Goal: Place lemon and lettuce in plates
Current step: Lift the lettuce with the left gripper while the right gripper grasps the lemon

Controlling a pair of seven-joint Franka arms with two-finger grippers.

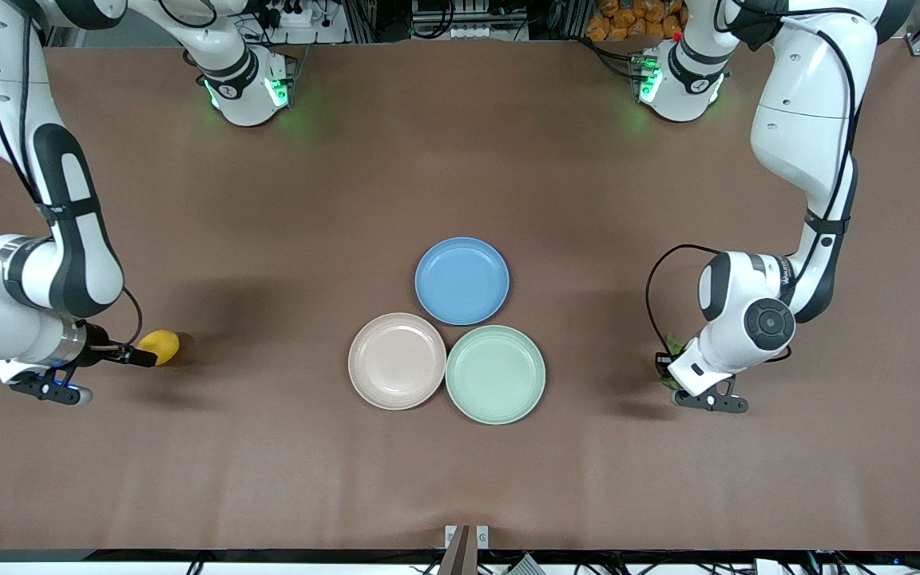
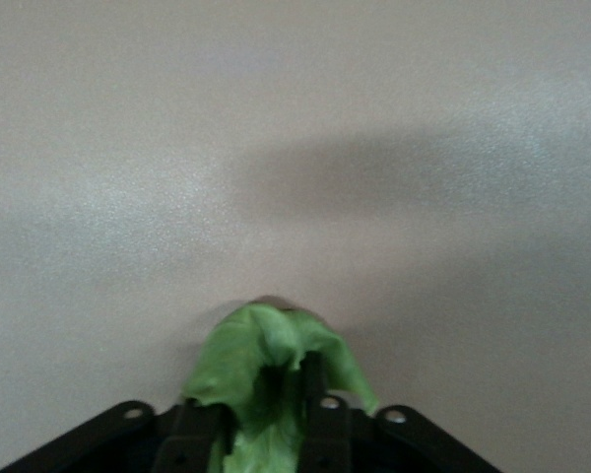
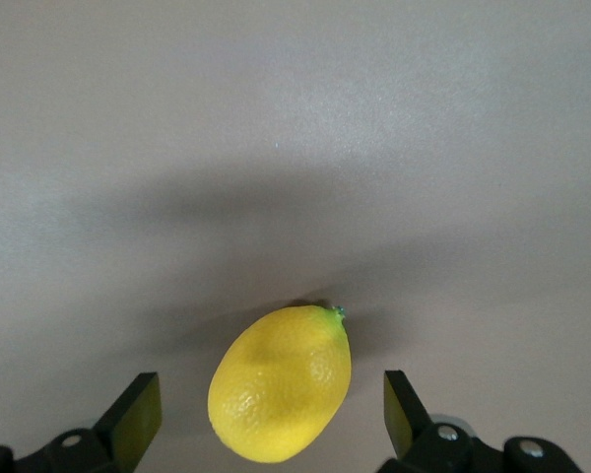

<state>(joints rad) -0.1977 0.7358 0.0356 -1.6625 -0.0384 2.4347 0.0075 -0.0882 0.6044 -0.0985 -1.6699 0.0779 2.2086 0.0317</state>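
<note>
At the right arm's end of the surface (image 1: 268,479), we are bringing the right gripper (image 1: 134,354) down around the lemon (image 1: 160,346), which is resting on the bare surface well apart from the plates. Its jaws are standing wide, 1 finger on each side of the fruit and neither touching it. We judge this pickup as only just beginning: the next move is calling for closing squarely on the round, smooth skin so it does not roll out.

Toward the middle, 3 plates are sitting together empty: the beige-pink plate (image 1: 397,361) and the mint green plate (image 1: 495,373) touching, the blue plate (image 1: 461,280) just beside them.

Toward the left arm's end, the left gripper (image 1: 665,369) is low at the surface, and its jaws are pinching the lettuce (image 2: 266,370). We are judging that a lift and a carry to the green plate are coming next.
</note>
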